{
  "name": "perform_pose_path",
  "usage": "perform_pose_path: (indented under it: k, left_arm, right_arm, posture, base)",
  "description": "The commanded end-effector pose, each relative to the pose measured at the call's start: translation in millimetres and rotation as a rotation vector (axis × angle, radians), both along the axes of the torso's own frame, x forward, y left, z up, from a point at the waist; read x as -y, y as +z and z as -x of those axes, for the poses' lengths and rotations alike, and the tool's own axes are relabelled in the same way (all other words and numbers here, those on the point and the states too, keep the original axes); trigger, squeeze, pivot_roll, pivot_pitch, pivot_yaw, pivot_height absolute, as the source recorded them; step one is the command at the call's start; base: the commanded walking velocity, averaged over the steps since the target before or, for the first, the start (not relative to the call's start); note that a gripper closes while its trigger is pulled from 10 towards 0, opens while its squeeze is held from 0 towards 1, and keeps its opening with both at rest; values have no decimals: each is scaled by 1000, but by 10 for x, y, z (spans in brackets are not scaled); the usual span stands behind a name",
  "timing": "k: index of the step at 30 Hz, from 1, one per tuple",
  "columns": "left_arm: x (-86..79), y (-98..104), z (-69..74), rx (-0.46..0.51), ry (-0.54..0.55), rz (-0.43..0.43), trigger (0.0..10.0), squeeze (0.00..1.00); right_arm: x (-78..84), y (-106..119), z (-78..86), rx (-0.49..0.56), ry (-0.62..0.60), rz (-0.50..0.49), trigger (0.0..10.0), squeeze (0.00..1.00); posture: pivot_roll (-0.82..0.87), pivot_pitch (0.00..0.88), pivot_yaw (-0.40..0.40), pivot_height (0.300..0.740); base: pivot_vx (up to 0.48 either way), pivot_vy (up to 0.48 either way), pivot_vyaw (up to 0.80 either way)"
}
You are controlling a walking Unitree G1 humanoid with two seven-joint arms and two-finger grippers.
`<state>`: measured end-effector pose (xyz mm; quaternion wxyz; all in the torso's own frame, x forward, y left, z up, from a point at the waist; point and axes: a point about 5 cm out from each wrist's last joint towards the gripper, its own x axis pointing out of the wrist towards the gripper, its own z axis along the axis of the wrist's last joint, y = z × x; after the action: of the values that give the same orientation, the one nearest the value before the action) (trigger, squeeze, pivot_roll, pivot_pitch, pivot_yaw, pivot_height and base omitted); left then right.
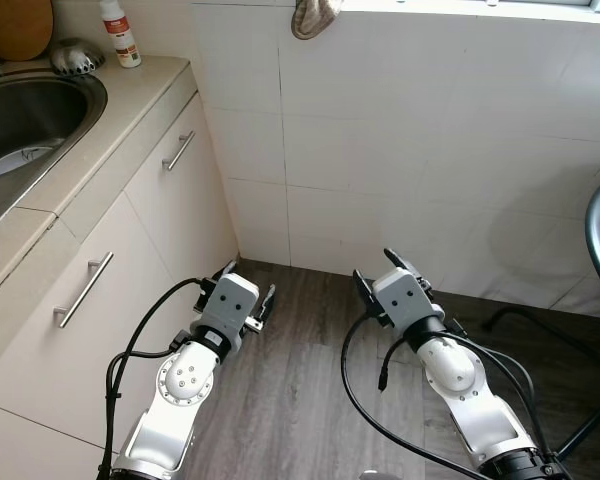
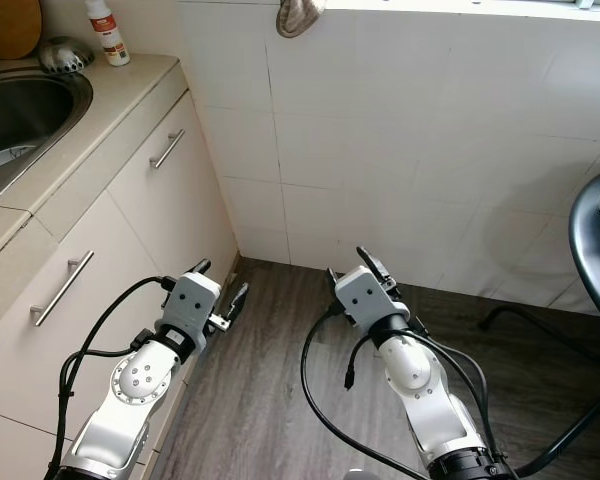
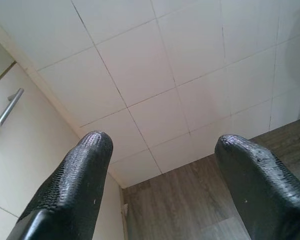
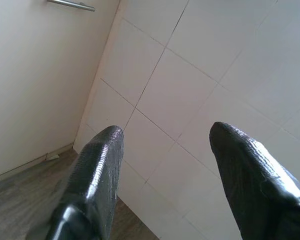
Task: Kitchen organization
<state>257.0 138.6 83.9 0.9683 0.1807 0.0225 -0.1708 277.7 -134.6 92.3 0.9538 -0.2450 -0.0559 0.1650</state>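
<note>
Both arms reach forward low over the wooden floor [image 1: 300, 390], facing the tiled wall corner. My left gripper [image 1: 248, 284] hovers next to the lower cabinet door [image 1: 170, 210], open with nothing between its fingers. My right gripper [image 1: 374, 266] is beside it, a little further right, also open and empty. In the left wrist view the left gripper [image 3: 162, 142] points at the white tiles and the cabinet edge. The right gripper [image 4: 166, 131] in the right wrist view also faces the tiles. On the counter [image 1: 130, 95] stand a white bottle [image 1: 120, 35] and a metal strainer [image 1: 75, 57] next to the steel sink [image 1: 50, 105].
Cabinet doors with bar handles [image 1: 83, 290] run along my left. A wooden board [image 1: 15, 25] leans behind the sink. A cloth [image 1: 313, 17] hangs on the wall above. A black round table [image 2: 585, 250] with thin legs stands at the right.
</note>
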Motion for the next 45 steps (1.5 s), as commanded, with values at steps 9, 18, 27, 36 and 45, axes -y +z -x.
perform_pose_path:
  k: [9, 18, 27, 36, 45]
  left_arm:
    - [-5, 11, -12, 6, 8, 40, 10000, 0]
    - [10, 24, -20, 9, 12, 53, 10000, 0]
    - [19, 33, -37, 14, 15, 55, 10000, 0]
    - [11, 85, -57, 31, 11, 62, 10000, 0]
    - [-16, 566, -247, 189, -53, 90, 10000, 0]
  right_arm:
    - [100, -31, -38, -36, -71, -25, 10000, 0]
    - [154, -12, -58, -36, -104, -24, 10000, 0]
    - [157, 1, -71, -29, -98, -12, 10000, 0]
    - [148, -1, -77, -25, -90, 9, 10000, 0]
    - [143, 8, -84, -15, -86, 18, 10000, 0]
  posture:
    - [-148, 7, 18, 740]
    - [-151, 20, 9, 740]
    - [-149, 23, 3, 740]
    - [-151, 24, 3, 740]
    - [-149, 22, -1, 740]
  base:
    - [0, 0, -800]
    - [0, 0, -800]
    - [0, 0, -800]
    - [0, 0, -67]
    - [0, 0, 0]
